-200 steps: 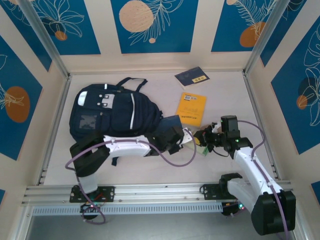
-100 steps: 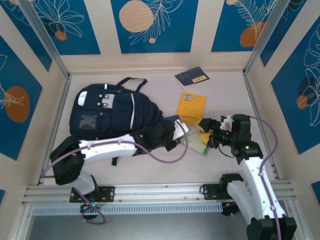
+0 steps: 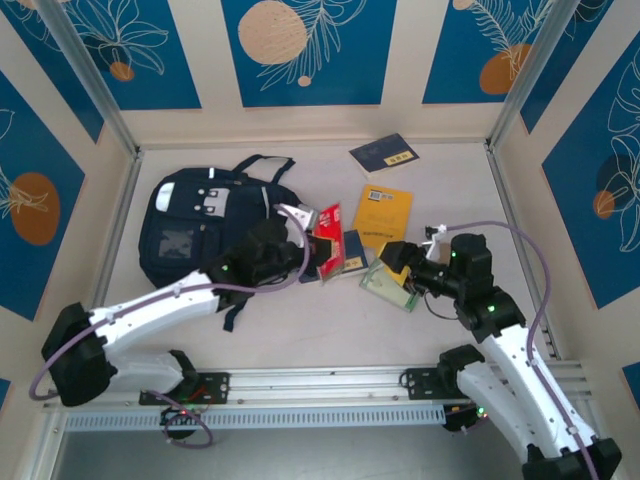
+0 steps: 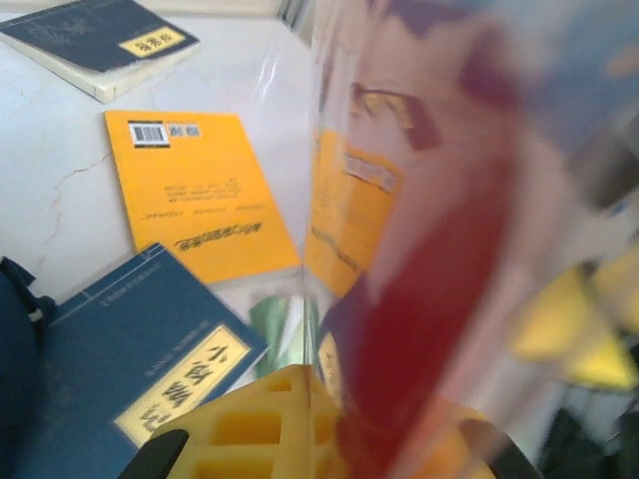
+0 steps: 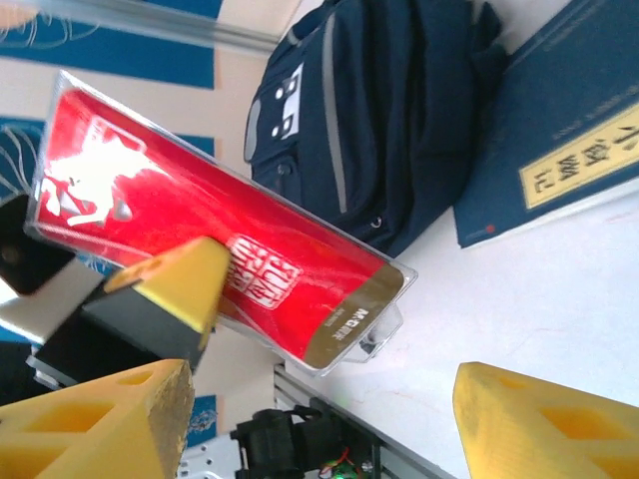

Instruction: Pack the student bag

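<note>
Red packet (image 3: 327, 222) in clear plastic is pinched in my left gripper (image 3: 300, 240), jaws narrow on it. It hangs above the table (image 3: 300, 330) at the right edge of the student bag (image 3: 205, 225). The bag lies flat, front patch up, at the left of the table.

My right gripper (image 5: 324, 384) stands wide with nothing between its fingers. It sits just right of the packet, near a greenish flat thing (image 3: 388, 285) I can't identify.

Risks as I see them:
- Slick plastic and a grip on one edge, so the packet could swivel or slip out on a fast move.
- I can't tell whether the bag's zip is open. If it isn't, pushing the packet in would only crumple it or shove the bag left.
- The soft bag has nothing pinning it, so it could slide or fold when the packet goes in.
- The two arms are close together. Swinging the left one back could clip the right gripper or snag its cable.
- The navy book (image 3: 350, 250) lies just under the packet, with the orange book (image 3: 385, 215) beside it. A low pass could drag either one.
</note>
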